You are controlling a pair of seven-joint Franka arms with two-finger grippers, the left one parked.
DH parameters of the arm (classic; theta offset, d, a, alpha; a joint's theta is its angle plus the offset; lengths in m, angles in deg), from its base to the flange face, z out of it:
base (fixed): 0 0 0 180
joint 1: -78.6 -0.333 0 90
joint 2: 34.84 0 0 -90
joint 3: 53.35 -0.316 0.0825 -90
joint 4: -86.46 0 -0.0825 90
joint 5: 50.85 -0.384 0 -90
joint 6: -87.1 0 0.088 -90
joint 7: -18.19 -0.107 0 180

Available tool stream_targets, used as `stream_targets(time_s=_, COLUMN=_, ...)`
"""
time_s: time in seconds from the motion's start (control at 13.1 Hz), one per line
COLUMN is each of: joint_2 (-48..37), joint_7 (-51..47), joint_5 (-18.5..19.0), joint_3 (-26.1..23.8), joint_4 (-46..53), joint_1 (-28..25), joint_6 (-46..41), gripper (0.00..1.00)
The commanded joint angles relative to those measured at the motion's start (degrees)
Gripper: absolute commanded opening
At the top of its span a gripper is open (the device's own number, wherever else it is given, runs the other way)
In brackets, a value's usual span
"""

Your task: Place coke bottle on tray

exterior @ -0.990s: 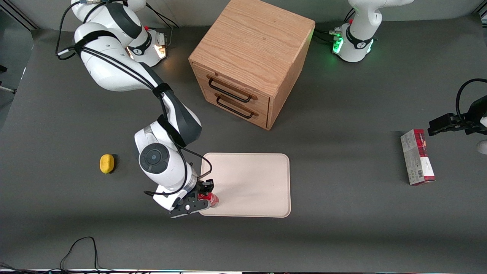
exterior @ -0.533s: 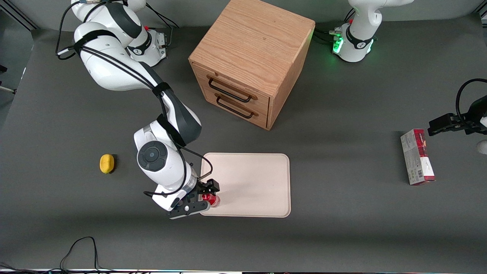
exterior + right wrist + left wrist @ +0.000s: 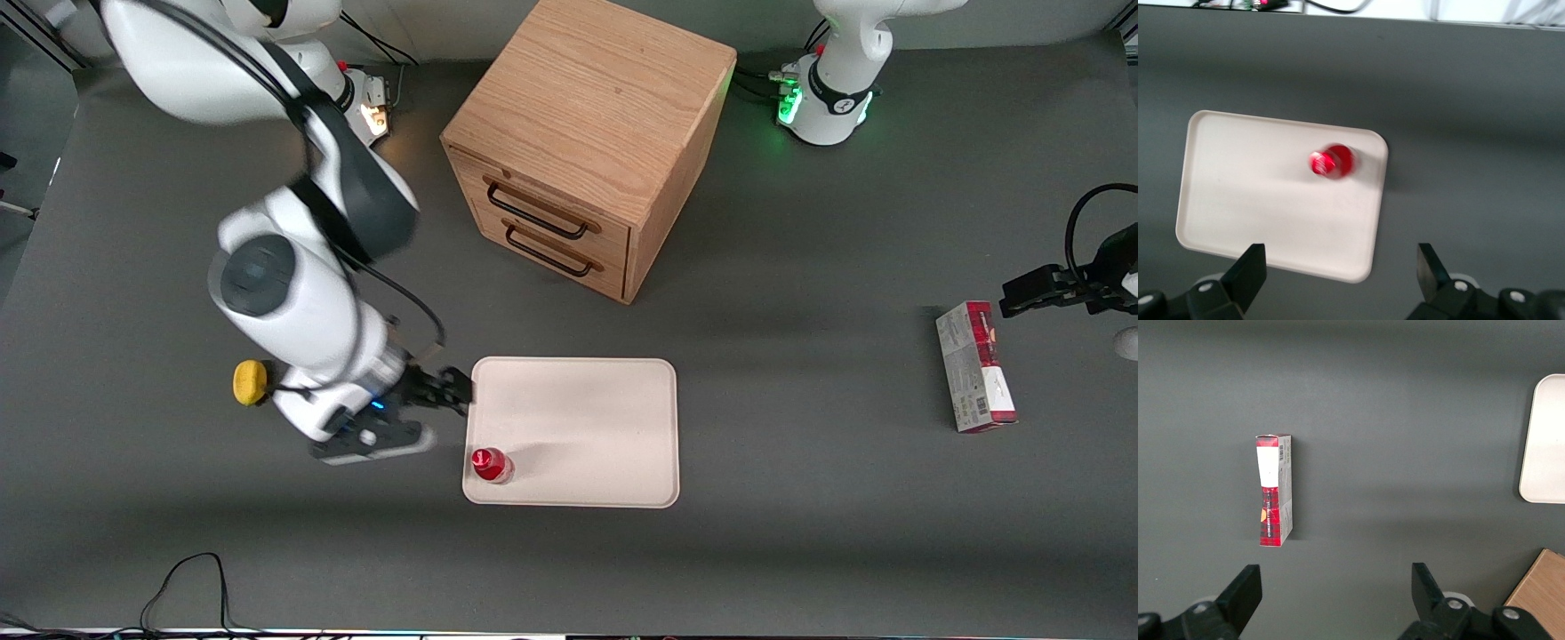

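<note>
The coke bottle, small and red with a red cap, stands upright on the cream-white tray, in the tray's corner nearest the front camera at the working arm's end. My gripper is open and empty. It hangs raised above the table, just off the tray's edge at the working arm's end, clear of the bottle. In the right wrist view the bottle shows from above on the tray, with the gripper well apart from it.
A wooden two-drawer box stands farther from the front camera than the tray. A yellow object lies beside the working arm's wrist. A red-and-grey carton lies toward the parked arm's end and shows in the left wrist view.
My gripper has let go of the bottle, risen and pulled away from the tray toward the working arm's end. The bottle stays standing on the tray.
</note>
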Motion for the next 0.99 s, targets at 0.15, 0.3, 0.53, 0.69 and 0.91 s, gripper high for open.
stream_targets(time_s=0.15, joint_2=-25.6, joint_7=6.1, joint_5=-9.6, joint_3=10.7, joint_4=-25.8, joint_1=1.4, joint_6=-4.4, gripper=1.00)
stream_targets(time_s=0.3, joint_2=-30.5, joint_7=8.1, joint_5=-9.6, joint_3=14.6, joint_4=-28.9, joint_1=1.4, joint_6=-8.4, gripper=1.00)
stream_targets(time_s=0.53, joint_2=-35.4, joint_7=13.2, joint_5=-9.5, joint_3=20.0, joint_4=-30.7, joint_1=1.4, joint_6=-13.5, gripper=1.00)
stream_targets(time_s=0.69, joint_2=-36.9, joint_7=14.0, joint_5=-9.5, joint_3=22.1, joint_4=-30.2, joint_1=1.5, joint_6=-16.1, gripper=1.00)
stream_targets(time_s=0.91, joint_2=-36.3, joint_7=15.6, joint_5=-9.4, joint_3=23.3, joint_4=-28.2, joint_1=1.6, joint_6=-17.2, gripper=1.00)
